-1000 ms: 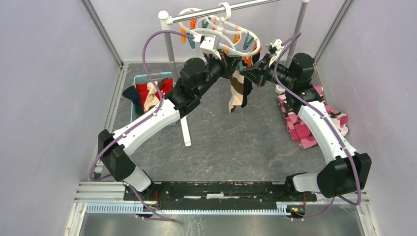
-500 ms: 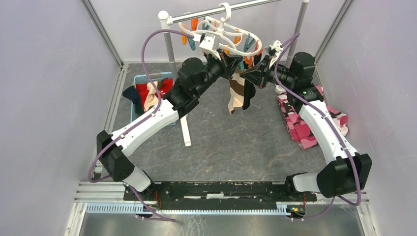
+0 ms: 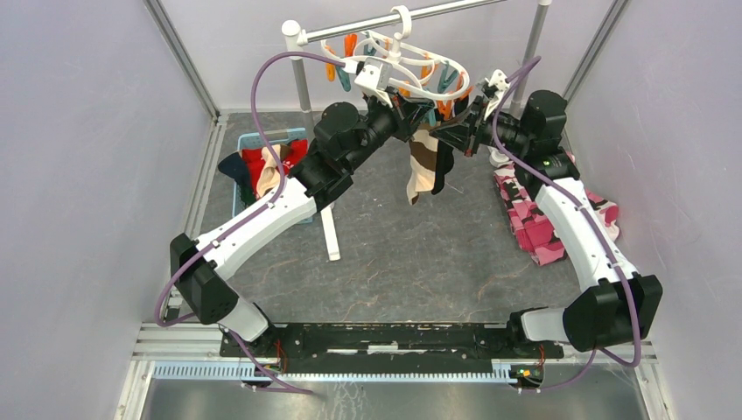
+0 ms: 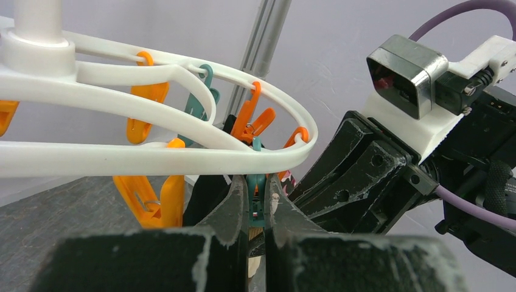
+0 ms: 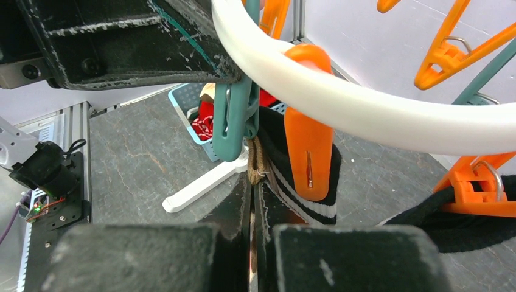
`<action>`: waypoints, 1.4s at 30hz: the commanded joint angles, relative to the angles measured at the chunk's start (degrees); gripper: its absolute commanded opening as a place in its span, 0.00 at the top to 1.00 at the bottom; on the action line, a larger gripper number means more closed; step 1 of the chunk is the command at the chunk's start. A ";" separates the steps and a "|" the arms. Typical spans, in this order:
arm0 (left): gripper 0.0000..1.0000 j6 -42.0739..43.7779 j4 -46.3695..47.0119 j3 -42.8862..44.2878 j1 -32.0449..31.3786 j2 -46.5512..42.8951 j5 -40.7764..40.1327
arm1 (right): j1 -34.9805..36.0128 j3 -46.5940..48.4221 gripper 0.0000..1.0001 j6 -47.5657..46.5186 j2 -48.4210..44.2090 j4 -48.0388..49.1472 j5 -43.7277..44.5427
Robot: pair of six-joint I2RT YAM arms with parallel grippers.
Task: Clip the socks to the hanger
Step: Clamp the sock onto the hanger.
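Observation:
The white hanger (image 3: 398, 66) hangs by its hook from the silver pole, orange and teal clothespins dangling from its ring (image 4: 152, 159). My left gripper (image 3: 418, 112) (image 4: 254, 182) is shut on a teal clothespin (image 4: 255, 201) (image 5: 234, 121) under the ring. My right gripper (image 3: 439, 131) (image 5: 252, 182) is shut on the cuff of a tan-and-brown sock (image 3: 423, 166) (image 5: 258, 163), held right beneath that teal clothespin. A black sock with white stripes (image 5: 304, 204) (image 3: 443, 166) hangs beside it from an orange clothespin (image 5: 309, 146). More socks, red (image 3: 255, 162), beige (image 3: 268, 179) and dark (image 3: 231, 166), lie in the blue basket.
The blue basket (image 3: 241, 197) stands at the left by the rack's upright (image 3: 302, 83) and its white foot (image 3: 331, 232). A pink camouflage cloth (image 3: 542, 223) lies at the right. The silver pole (image 3: 437, 10) crosses the back. Both grippers meet closely under the hanger ring.
The hanger, both grippers and the hanging sock have barely moved. Both grips are unchanged.

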 commanded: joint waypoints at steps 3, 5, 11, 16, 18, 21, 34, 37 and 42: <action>0.96 3.98 2.27 0.04 0.29 -2.09 2.00 | -0.63 3.19 1.00 1.19 -0.07 3.99 -3.59; 0.96 4.05 2.27 0.06 0.29 -2.07 2.32 | -0.88 3.33 1.00 1.19 0.00 4.00 -3.84; 0.96 4.51 1.84 0.06 0.29 -1.99 2.77 | -1.90 3.85 1.00 2.45 0.61 5.43 -5.45; 0.96 4.76 1.82 0.14 0.38 -1.91 2.92 | -2.07 4.10 1.00 2.51 0.62 5.73 -7.09; 0.96 4.76 1.83 0.23 0.38 -1.88 3.13 | -2.18 4.31 1.00 2.65 0.70 5.83 -7.98; 0.96 5.42 1.98 0.23 0.38 -1.85 3.30 | -2.10 5.15 1.00 3.55 1.52 5.78 -10.91; 0.96 7.99 2.87 0.09 0.38 -1.98 5.63 | -2.49 7.29 1.00 3.96 2.63 4.07 -13.52; 0.96 8.64 2.89 0.07 0.38 -2.00 5.58 | -2.63 7.66 1.00 3.75 2.74 3.82 -13.88; 0.97 9.30 2.89 -0.16 0.46 -1.96 5.73 | -2.77 8.79 1.00 3.28 3.07 2.83 -14.74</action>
